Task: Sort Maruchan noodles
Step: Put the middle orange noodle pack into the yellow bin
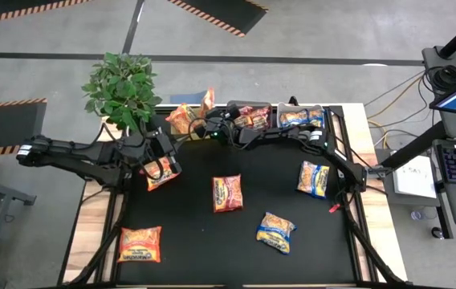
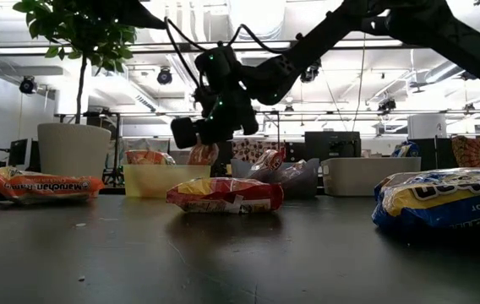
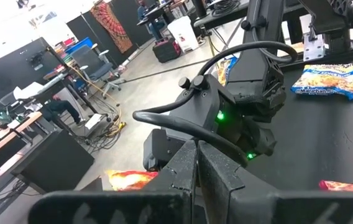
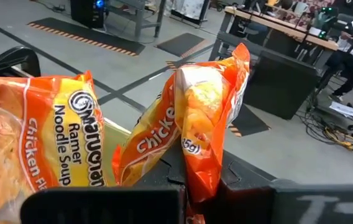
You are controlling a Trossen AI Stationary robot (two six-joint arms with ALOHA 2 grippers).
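The right claw (image 4: 202, 186) pinches an orange noodle packet (image 4: 204, 112) upright between closed fingers; another orange packet (image 4: 36, 134) lies just beside. The left claw (image 3: 196, 163) is closed, empty.

You have 1 orange packet (image 1: 208, 102) standing on edge at the table's back, pinched at its bottom, beside another orange one (image 1: 181, 117). Flat on the mat lie 3 red-orange packets (image 1: 227, 193) and 2 blue-yellow packets (image 1: 276, 231).
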